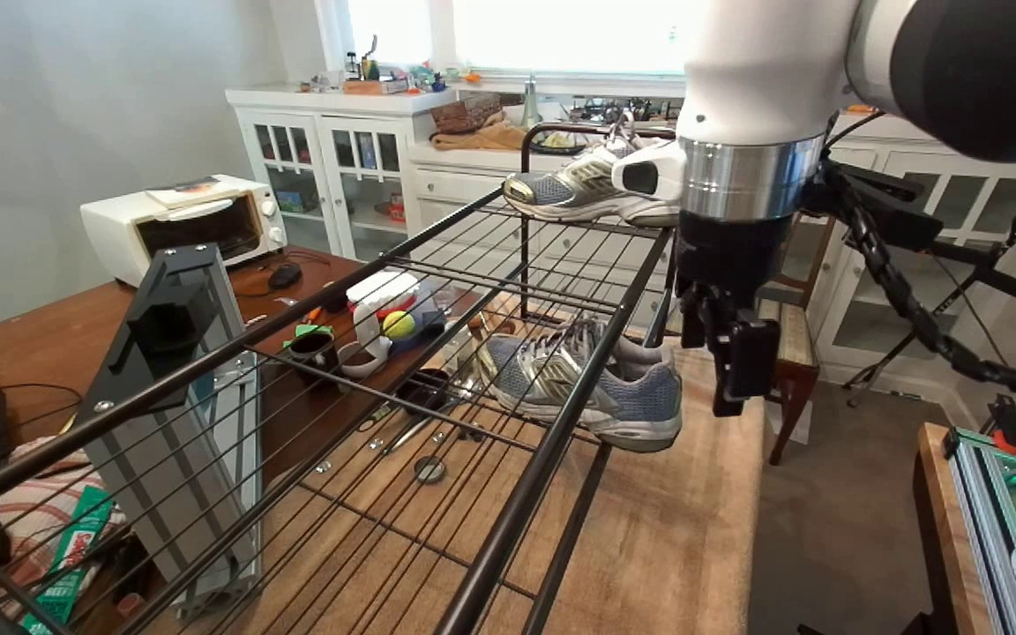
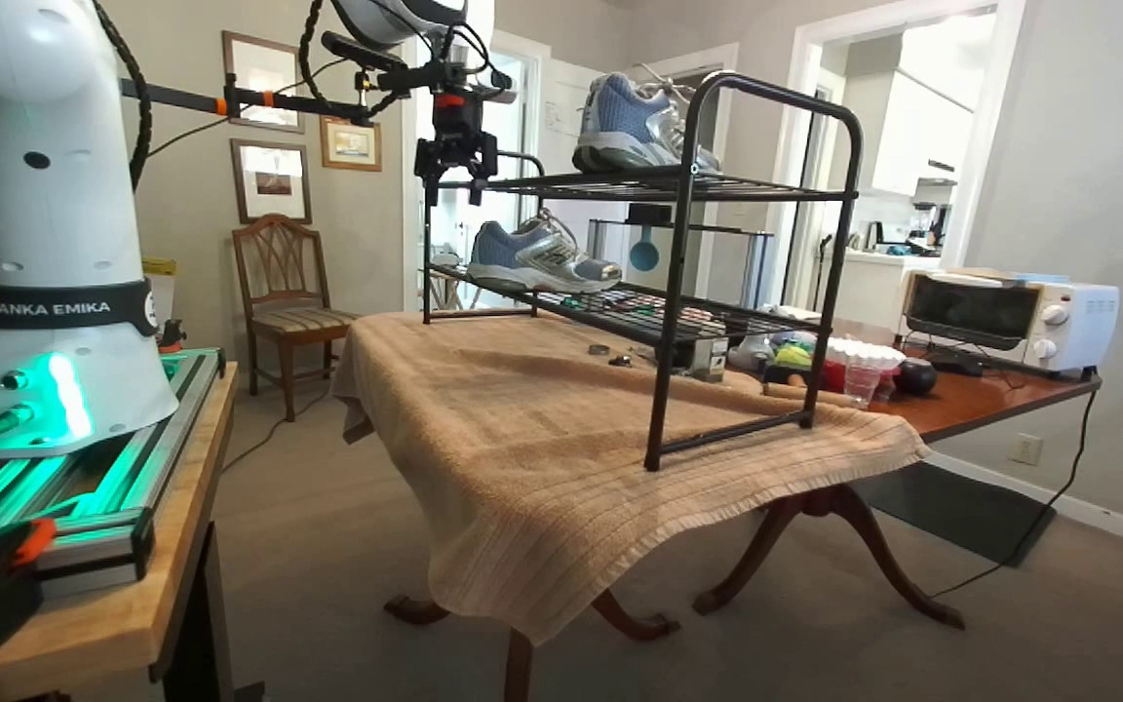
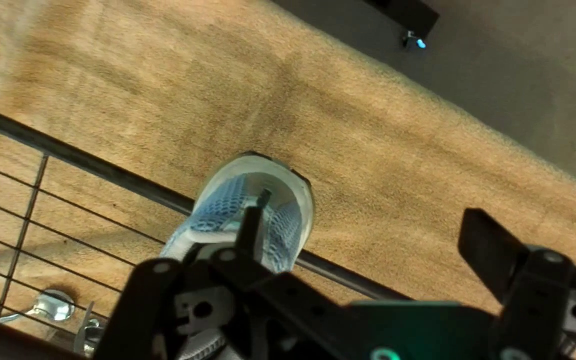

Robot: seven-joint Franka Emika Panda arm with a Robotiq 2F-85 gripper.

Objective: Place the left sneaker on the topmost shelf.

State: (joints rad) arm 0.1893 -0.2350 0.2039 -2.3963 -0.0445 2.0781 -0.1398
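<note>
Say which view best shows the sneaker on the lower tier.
Best is an exterior view with the lower sneaker in uncovered side profile. In an exterior view from above the topmost shelf, its bars cross the sneaker; the wrist view shows the heel, the rest largely behind the gripper.

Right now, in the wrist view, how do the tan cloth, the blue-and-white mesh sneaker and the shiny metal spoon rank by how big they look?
1. Tan cloth, running past the picture's edges
2. Blue-and-white mesh sneaker, though the open jaws hide part of it
3. Shiny metal spoon, at lower left
</note>
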